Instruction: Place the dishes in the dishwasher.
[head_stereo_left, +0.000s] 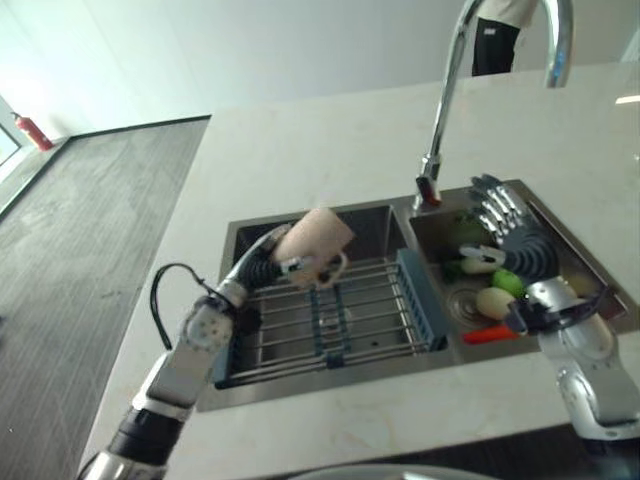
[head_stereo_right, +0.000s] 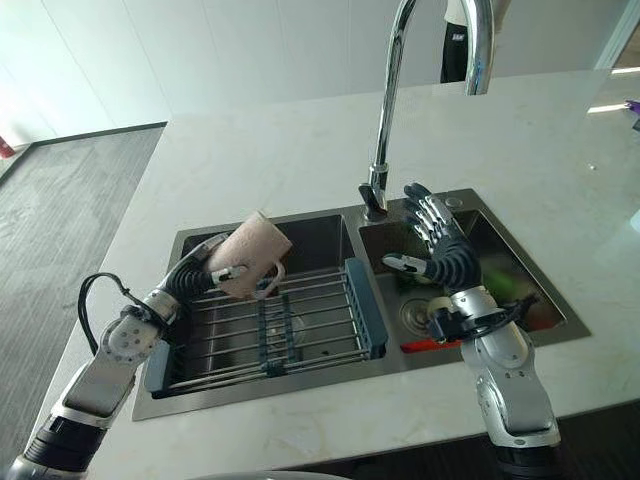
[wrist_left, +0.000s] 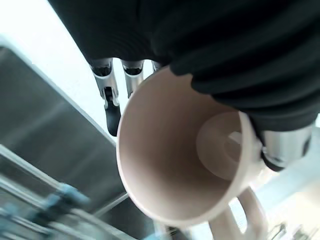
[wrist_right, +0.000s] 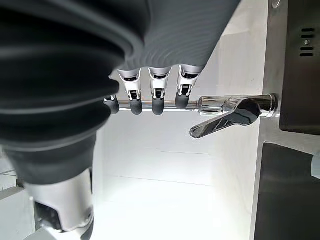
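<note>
The left hand (head_stereo_right: 200, 268) has its fingers wrapped around a pink cup (head_stereo_right: 254, 256) and holds it tipped over the rack (head_stereo_right: 275, 325) in the left half of the sink (head_stereo_right: 190, 245). The right hand (head_stereo_right: 440, 255) is over the right half of the sink, near the tap (head_stereo_right: 385, 110), with its fingers straight and spread apart, holding nothing. Under it lie some green, pale and orange food bits (head_stereo_left: 500, 290).
</note>
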